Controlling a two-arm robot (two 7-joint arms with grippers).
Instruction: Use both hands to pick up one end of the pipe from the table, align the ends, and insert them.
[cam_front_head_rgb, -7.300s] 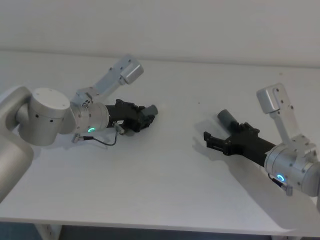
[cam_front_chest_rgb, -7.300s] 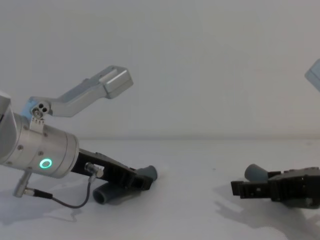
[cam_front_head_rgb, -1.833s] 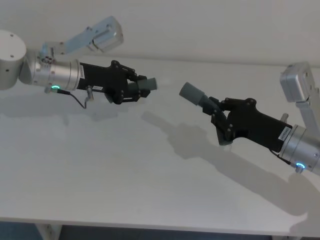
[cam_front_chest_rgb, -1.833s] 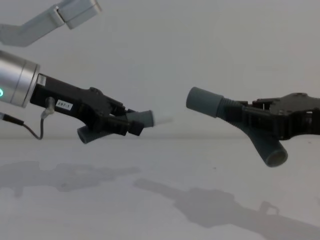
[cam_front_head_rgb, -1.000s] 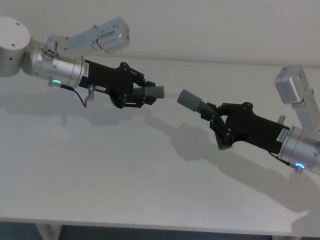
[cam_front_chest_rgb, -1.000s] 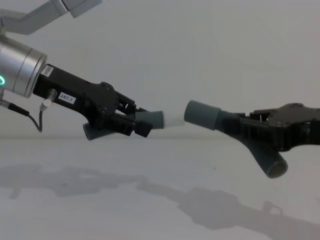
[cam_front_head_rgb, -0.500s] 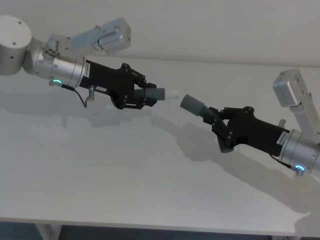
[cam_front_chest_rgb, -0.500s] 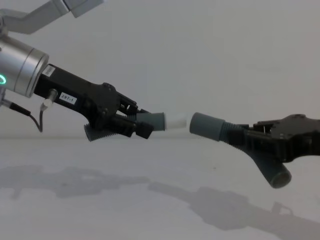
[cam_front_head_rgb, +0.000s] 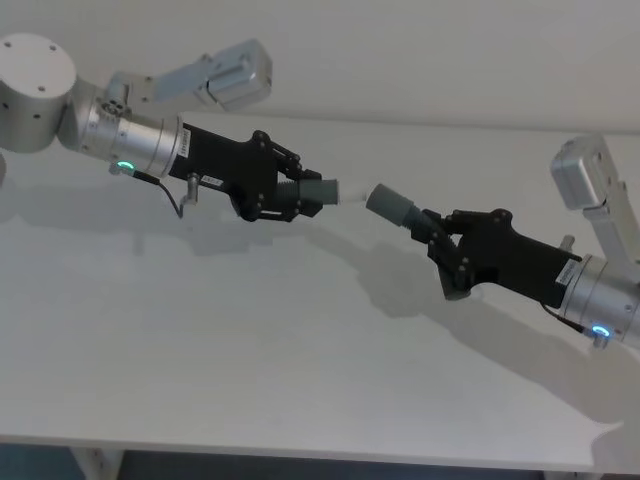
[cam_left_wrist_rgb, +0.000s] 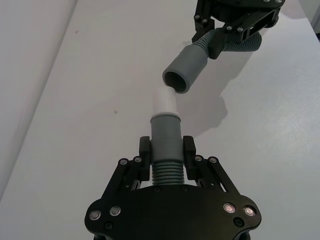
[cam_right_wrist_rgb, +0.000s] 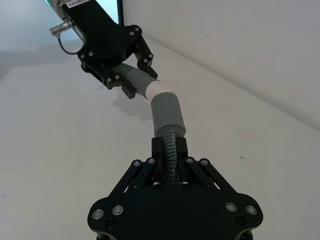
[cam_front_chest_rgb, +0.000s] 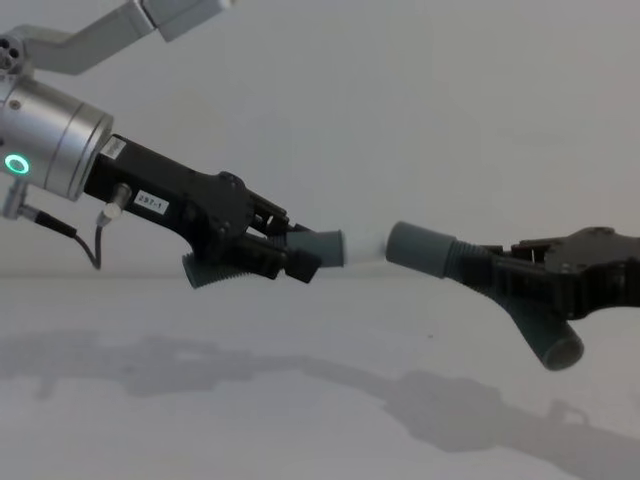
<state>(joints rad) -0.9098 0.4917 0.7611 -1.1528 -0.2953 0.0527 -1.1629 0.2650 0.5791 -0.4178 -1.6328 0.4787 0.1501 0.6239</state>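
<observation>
Both grippers hold pipe pieces in the air above the white table (cam_front_head_rgb: 250, 350). My left gripper (cam_front_head_rgb: 290, 193) is shut on the smooth part of one grey tube (cam_left_wrist_rgb: 165, 130), whose collar ends in a white tip (cam_left_wrist_rgb: 163, 102). My right gripper (cam_front_head_rgb: 440, 240) is shut on the other tube, whose wider grey sleeve (cam_front_head_rgb: 390, 205) points at that tip. The tip (cam_front_chest_rgb: 365, 244) reaches the sleeve's mouth (cam_front_chest_rgb: 420, 248), roughly in line; I cannot tell whether it is inside. The right tube's plain curved end (cam_front_chest_rgb: 560, 350) hangs down below my right gripper (cam_front_chest_rgb: 520, 275).
A pale wall runs behind the table's far edge (cam_front_head_rgb: 420, 125). The arms cast shadows on the table (cam_front_chest_rgb: 300, 375) beneath them. The table's front edge (cam_front_head_rgb: 300, 440) lies near the bottom of the head view.
The left gripper has moved right with its tube. The gap between the white tip and the grey sleeve has closed, so the two ends now meet.
</observation>
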